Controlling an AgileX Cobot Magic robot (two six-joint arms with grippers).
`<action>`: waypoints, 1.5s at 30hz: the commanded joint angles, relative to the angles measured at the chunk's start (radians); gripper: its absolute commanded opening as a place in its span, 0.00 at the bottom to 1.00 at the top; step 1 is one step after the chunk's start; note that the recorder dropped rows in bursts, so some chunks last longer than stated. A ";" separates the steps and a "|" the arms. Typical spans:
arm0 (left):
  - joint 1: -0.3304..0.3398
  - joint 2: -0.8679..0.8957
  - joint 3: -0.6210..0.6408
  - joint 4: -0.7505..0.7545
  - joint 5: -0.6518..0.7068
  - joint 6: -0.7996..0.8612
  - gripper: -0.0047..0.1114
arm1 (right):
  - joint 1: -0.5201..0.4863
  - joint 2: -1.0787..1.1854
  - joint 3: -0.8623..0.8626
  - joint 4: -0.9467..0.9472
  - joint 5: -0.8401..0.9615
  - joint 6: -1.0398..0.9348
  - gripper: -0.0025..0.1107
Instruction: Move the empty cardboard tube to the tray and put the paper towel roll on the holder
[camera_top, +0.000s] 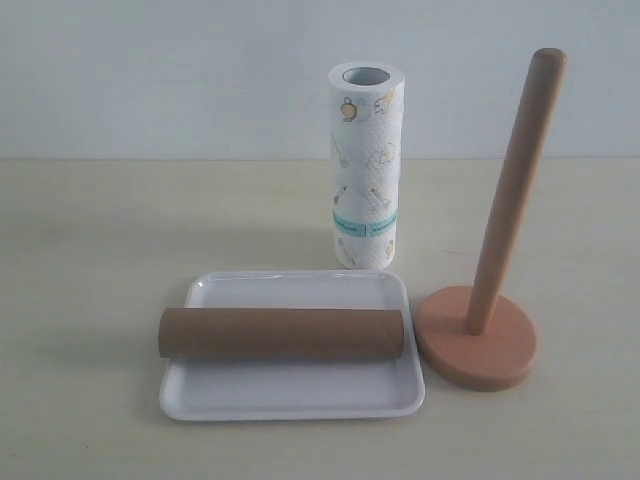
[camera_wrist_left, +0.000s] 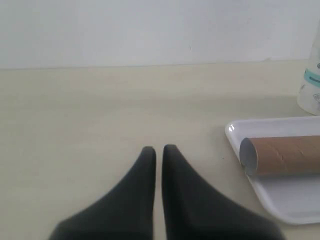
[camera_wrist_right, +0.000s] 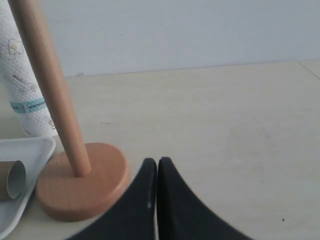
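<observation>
Left end effector (camera_wrist_left: 159, 149): fingers almost together, thin gap, holding nothing; tray (camera_wrist_left: 290, 197) with cardboard tube (camera_wrist_left: 285, 155) nearby, apart. Right end effector (camera_wrist_right: 157, 161): fingers closed, empty; holder (camera_wrist_right: 82, 185) base just beside.

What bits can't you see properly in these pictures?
- Left wrist view: the roll and the tube's far end are cut off by the picture edge.
- Right wrist view: the holder's top is cut off by the edge.
- Exterior view: the tube hides the tray strip beneath it.
</observation>
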 joint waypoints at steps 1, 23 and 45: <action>-0.009 -0.002 0.003 -0.001 -0.012 0.004 0.08 | -0.006 -0.009 0.005 0.002 0.047 -0.007 0.02; -0.009 -0.002 0.003 -0.001 -0.012 0.004 0.08 | -0.008 -0.009 0.005 0.002 0.054 -0.100 0.02; -0.009 -0.002 0.003 -0.001 -0.012 0.004 0.08 | -0.008 -0.009 0.005 0.009 0.061 -0.098 0.02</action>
